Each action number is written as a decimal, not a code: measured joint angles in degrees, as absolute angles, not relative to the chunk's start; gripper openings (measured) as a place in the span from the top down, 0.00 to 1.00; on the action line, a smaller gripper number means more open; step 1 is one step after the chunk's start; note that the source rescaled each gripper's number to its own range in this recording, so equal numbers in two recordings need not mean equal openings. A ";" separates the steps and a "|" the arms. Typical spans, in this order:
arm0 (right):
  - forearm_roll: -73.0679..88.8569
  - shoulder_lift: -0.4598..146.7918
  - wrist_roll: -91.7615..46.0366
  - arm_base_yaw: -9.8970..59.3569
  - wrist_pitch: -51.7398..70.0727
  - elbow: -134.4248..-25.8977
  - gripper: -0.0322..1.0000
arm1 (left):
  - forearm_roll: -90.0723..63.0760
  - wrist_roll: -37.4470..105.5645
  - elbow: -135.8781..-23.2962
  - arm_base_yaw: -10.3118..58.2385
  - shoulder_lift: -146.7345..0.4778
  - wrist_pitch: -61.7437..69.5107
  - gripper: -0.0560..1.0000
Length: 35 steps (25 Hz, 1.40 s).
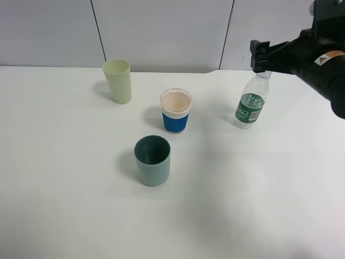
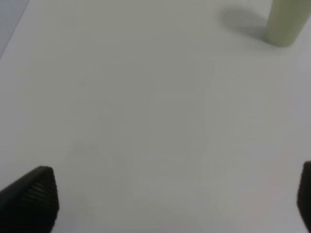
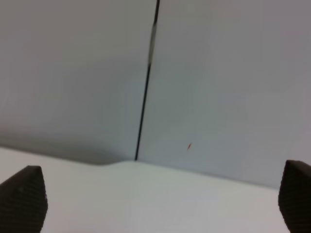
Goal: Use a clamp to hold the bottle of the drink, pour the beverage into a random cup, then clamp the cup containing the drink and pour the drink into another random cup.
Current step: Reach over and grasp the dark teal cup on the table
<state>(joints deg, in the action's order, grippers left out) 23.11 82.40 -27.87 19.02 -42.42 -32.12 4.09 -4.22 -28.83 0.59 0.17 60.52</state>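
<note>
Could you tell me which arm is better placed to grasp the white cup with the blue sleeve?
Probably the right: its open claw hangs near the clear plastic bottle beside that cup; the left arm is outside the high view.

The right arm reaches in from the top right corner of the high view. It is thick and black, with a bit of orange on it. It stretches out flat, up above the table. The right end effector at its tip points to the left side of that view. In its wrist view the two black fingers sit far apart, so it is wide open.

The left end effector shows only in its own wrist view. It looks down at the table on a slant. Its ribbed black fingers are spread as wide as the picture.
</note>
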 joint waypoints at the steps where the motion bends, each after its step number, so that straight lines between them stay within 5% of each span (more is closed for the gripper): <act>1: 23.49 81.00 -28.84 19.02 -42.14 -32.12 0.12 | 4.09 -4.22 -28.83 0.59 0.17 60.52 0.00; 11: 23.87 65.77 -38.09 14.58 -31.61 -32.12 0.12 | 4.09 -4.22 -28.83 0.59 0.17 60.52 0.00; 20: 20.15 50.94 -40.64 1.35 -13.82 -32.11 0.12 | 4.09 -4.22 -28.83 0.59 0.17 60.52 0.00; 35: -5.62 24.28 -6.59 -4.27 21.12 -32.11 0.12 | 4.09 -4.22 -28.83 0.59 0.17 60.52 0.00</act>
